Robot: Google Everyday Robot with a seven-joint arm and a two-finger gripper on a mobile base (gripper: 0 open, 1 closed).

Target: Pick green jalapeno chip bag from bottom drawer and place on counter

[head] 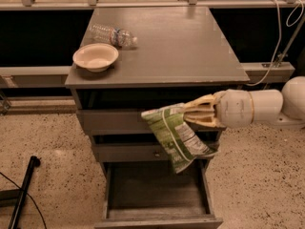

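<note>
Camera view: above the open bottom drawer [152, 193], the gripper [189, 114] holds the green jalapeno chip bag [177, 136] aloft, fingers [204, 109] pinching its upper right edge; the bag hangs below-left of them.

Cream pincer [187, 114] grips green, white-striped chip bag [175, 138] below grey counter [181, 46].

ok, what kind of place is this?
Likely a test lab: lone grey cabinet on speckled floor, railing and cable behind. The tool grips the green chip bag above the open bottom drawer.
</note>
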